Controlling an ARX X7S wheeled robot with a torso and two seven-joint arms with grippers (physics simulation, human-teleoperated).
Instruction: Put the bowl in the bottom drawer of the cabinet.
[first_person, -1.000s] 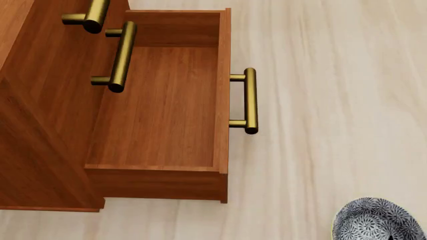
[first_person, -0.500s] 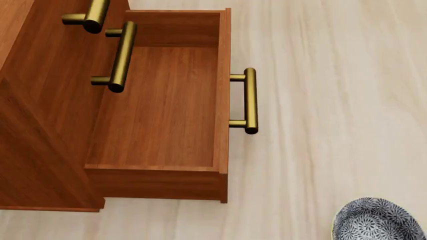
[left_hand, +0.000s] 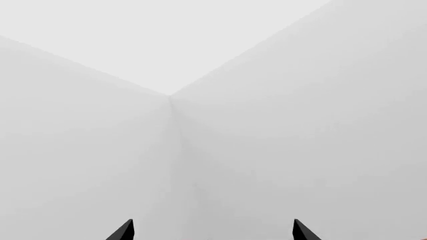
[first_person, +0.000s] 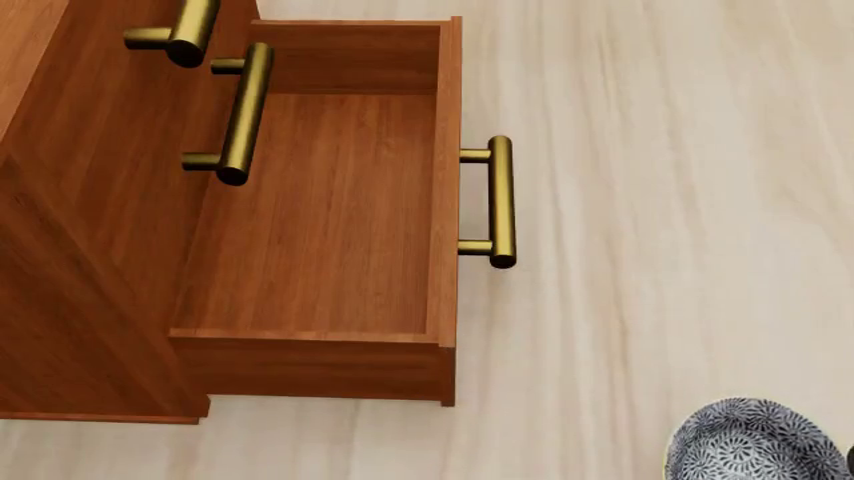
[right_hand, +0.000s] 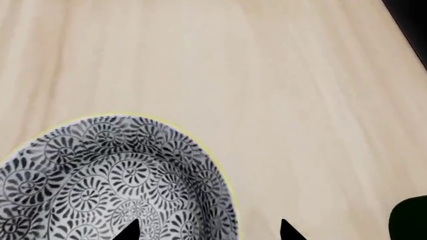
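Observation:
The bowl (first_person: 754, 445), blue-grey floral with a pale yellow rim, sits on the pale floor at the head view's lower right edge, partly cut off. The cabinet (first_person: 80, 250) fills the left, and its bottom drawer (first_person: 445, 180) is pulled out and empty, its brass handle (first_person: 499, 200) facing right. In the right wrist view my right gripper (right_hand: 208, 231) is open and straddles the wall of the bowl (right_hand: 113, 175), one fingertip (right_hand: 130, 231) over the inside, the other over the floor. My left gripper (left_hand: 212, 231) is open on nothing, facing blank grey walls.
Upper drawers are closed, and one brass handle (first_person: 244, 110) overhangs the open drawer's back left. Pale wood floor (first_person: 667, 200) lies between the drawer and the bowl. A black shape (right_hand: 408, 222) sits at the right wrist view's edge.
The bowl has slipped slightly toward the head view's bottom edge, and a dark sliver now shows beside it at the right edge. The cabinet and drawer have not moved.

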